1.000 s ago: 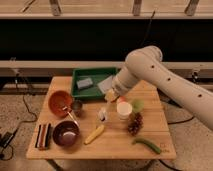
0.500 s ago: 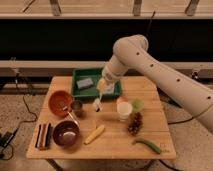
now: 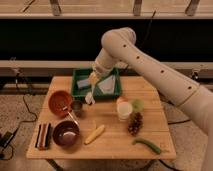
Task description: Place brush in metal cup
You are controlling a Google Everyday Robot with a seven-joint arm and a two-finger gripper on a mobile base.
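My gripper [image 3: 93, 78] is above the front left part of the green tray and is shut on the brush [image 3: 90, 95]. The brush hangs down from it, its pale head lowest, over the tray's front edge. The small grey metal cup [image 3: 76, 106] stands on the wooden table, a little to the lower left of the brush head, right beside the orange bowl [image 3: 60, 101]. The brush is apart from the cup and above table level.
A green tray [image 3: 114, 91] holds pale sheets at the back. A dark purple bowl [image 3: 66, 134] sits front left. A yellow vegetable [image 3: 95, 134], white plastic cup [image 3: 123, 110], grapes [image 3: 134, 123], a green pepper [image 3: 148, 145] and dark bars [image 3: 44, 136] also lie on the table.
The arm has swung left and back from the table's middle. The brush has moved left with the gripper, towards the metal cup.
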